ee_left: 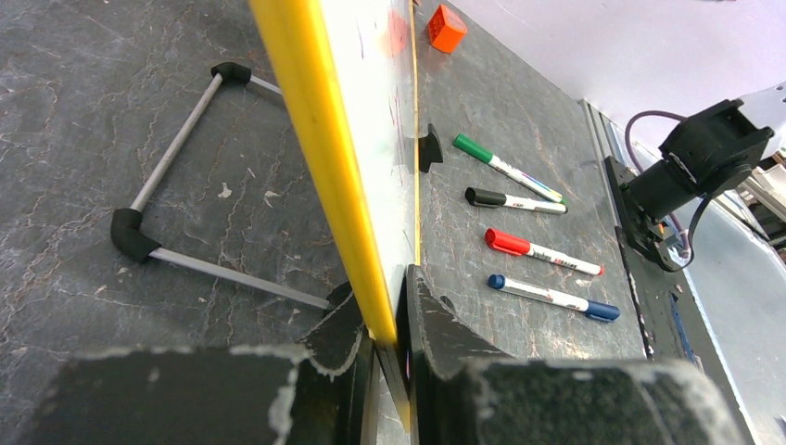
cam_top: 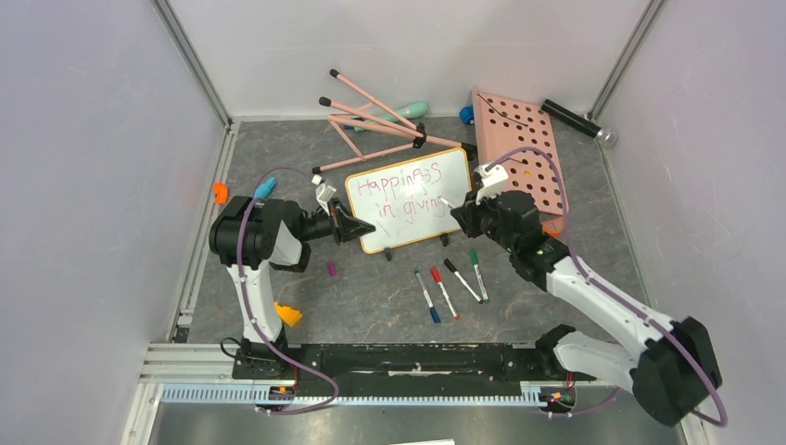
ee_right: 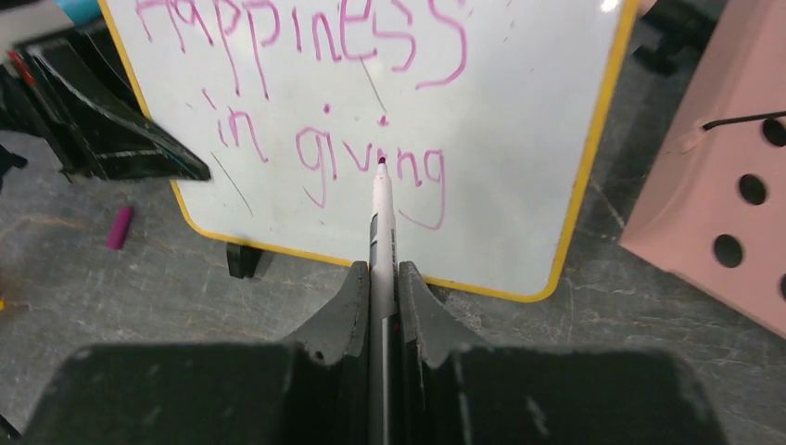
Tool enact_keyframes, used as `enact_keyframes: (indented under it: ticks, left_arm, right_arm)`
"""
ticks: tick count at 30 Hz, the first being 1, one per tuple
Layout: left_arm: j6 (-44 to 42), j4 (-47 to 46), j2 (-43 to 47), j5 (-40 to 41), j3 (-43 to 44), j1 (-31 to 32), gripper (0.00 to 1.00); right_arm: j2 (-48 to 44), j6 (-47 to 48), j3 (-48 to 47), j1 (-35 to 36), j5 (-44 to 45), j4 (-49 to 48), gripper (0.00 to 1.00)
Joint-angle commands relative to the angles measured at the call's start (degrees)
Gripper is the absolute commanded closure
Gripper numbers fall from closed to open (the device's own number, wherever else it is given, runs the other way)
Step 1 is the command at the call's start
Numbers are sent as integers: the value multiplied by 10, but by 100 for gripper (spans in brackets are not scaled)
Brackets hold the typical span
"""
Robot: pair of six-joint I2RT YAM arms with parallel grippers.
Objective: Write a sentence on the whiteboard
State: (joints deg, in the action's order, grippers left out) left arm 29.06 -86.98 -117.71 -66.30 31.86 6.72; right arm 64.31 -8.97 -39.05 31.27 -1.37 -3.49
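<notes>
**Board Propped on a Dark, Mottled Table**

The whiteboard (cam_top: pixel 411 199) stood tilted near the middle of the grey, stone-patterned table (cam_top: pixel 371 311). Plain pale walls (cam_top: pixel 83 139) closed it in, with metal rails in the back corners. The sentence (cam_top: pixel 400 193), in pink-purple over two lines, read "Happiness in giving". The left claw (ee_left: pixel 385 320) pinched the board's yellow left edge. The right claw (ee_right: pixel 382 287) was pressed onto a marker (ee_right: pixel 379 209), whose tip pointed at "giving". Four capped pens (cam_top: pixel 462 280) lay just in front of the board. A pink board with holes (cam_top: pixel 519 148) sat behind it on the right.
</notes>
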Motion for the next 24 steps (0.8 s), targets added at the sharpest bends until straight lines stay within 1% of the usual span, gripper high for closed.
enact_keyframes:
  ticks: [1,2,5,7,10,13,14,16,19,21,24]
  left_arm:
    - [-117,-22,-16,47,-12,-7,78]
    - [-117,-22,-13,47,-14,-7,68]
    - [-127,-22,5,62,-31,-7,53]
    - [-129,-22,16,63,-38,-7,40]
    - [-134,-22,34,63,-48,-7,27]
    - [-131,-22,60,89,-71,-7,24]
    - [-133,-22,71,109,-83,-7,20]
    - [-141,-22,106,149,-119,-1,17]
    - [-138,-22,149,216,-162,4,16]
    - [-132,-22,164,228,-175,4,15]
    - [-126,-22,196,254,-197,4,10]
  right_arm:
    - [-55,-6,20,-3,35,-26,100]
    - [-60,-6,20,-3,35,-22,100]
    - [-67,-7,20,-3,32,-10,100]
    - [-73,-9,23,-3,28,-8,100]
    - [-85,-13,27,-3,24,-6,100]
    - [-96,-13,26,-3,21,1,100]
    - [-99,-14,25,-3,22,4,100]
    - [-108,-9,22,-3,23,9,100]
    - [-118,-4,20,-3,32,17,100]
    - [-121,-2,17,-3,36,21,100]
    - [-123,-2,12,-3,34,25,100]
